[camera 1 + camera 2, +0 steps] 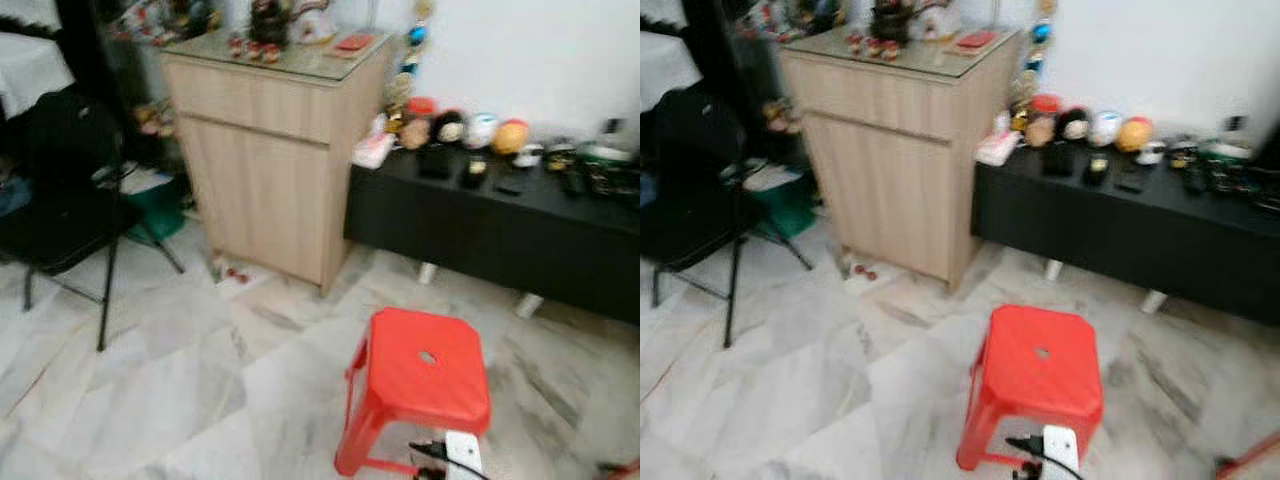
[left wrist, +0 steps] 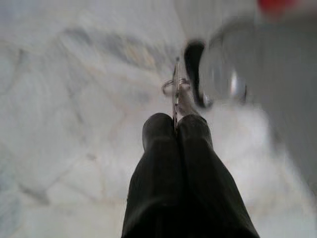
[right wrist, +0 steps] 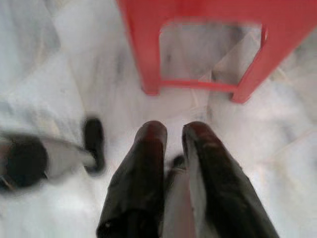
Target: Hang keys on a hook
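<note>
Left gripper (image 2: 176,130) pinched shut on the keys (image 2: 176,91), ring and blade poking out past the black fingertips and carried low over the marble floor (image 2: 74,99), presumably so the ring stays free to slip over a hook. Right gripper (image 3: 173,136) hanging idle near the red plastic stool (image 1: 428,370), fingers a little apart and holding nothing visible. No hook made out yet among the wooden cabinet (image 1: 270,150), the black low table (image 1: 500,225) with its clutter and the folding chair (image 1: 60,200), so probably walking and searching at this stage.
</note>
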Controlling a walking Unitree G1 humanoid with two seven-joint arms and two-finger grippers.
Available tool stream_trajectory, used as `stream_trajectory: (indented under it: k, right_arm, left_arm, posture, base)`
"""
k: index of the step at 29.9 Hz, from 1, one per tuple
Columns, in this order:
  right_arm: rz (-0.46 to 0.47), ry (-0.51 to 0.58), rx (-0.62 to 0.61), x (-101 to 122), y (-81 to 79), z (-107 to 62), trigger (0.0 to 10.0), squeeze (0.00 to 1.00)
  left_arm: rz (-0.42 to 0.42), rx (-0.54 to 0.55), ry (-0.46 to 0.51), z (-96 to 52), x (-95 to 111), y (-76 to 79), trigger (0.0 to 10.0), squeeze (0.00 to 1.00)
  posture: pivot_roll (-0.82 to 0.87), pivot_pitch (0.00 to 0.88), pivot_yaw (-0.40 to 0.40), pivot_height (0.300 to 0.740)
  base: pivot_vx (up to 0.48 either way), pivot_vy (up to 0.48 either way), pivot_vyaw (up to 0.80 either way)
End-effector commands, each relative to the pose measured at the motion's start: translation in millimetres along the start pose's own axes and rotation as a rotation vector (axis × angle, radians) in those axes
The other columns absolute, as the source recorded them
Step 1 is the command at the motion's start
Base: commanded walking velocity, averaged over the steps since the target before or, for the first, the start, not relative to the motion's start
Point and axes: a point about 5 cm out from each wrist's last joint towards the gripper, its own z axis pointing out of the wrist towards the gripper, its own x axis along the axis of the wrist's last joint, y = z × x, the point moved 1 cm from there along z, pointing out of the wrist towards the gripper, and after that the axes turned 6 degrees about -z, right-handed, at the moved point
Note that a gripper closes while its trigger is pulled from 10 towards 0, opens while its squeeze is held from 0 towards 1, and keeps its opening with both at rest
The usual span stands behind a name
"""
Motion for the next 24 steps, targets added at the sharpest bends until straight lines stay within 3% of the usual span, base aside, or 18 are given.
stream_trajectory:
  k: [1, 13, 24]
  right_arm:
    - [-0.007, 0.041, -0.003, 16.2, 1.3, 2.1, 10.0, 0.00]
    - [-0.018, 0.038, 0.001, 16.2, -1.2, 2.5, 10.0, 0.00]
    - [0.044, 0.061, -0.063, 24.7, 13.5, 1.4, 10.0, 0.00]
  left_arm:
    - [0.009, -0.007, -0.058, -2.6, -19.0, 5.4, 10.0, 0.00]
    - [0.038, 0.004, -0.062, -3.1, -21.0, 4.6, 10.0, 0.00]
    - [0.037, 0.003, -0.039, -0.5, -11.2, 8.3, 10.0, 0.00]
  posture:
    - [0.15, 0.000, -0.035, 0.740]
    - [0.15, 0.000, -0.034, 0.740]
    - [0.16, 0.000, -0.047, 0.740]
  base:
    - [-0.326, 0.000, 0.00]
    - [0.000, 0.000, 0.00]
    - [0.000, -0.300, 0.00]
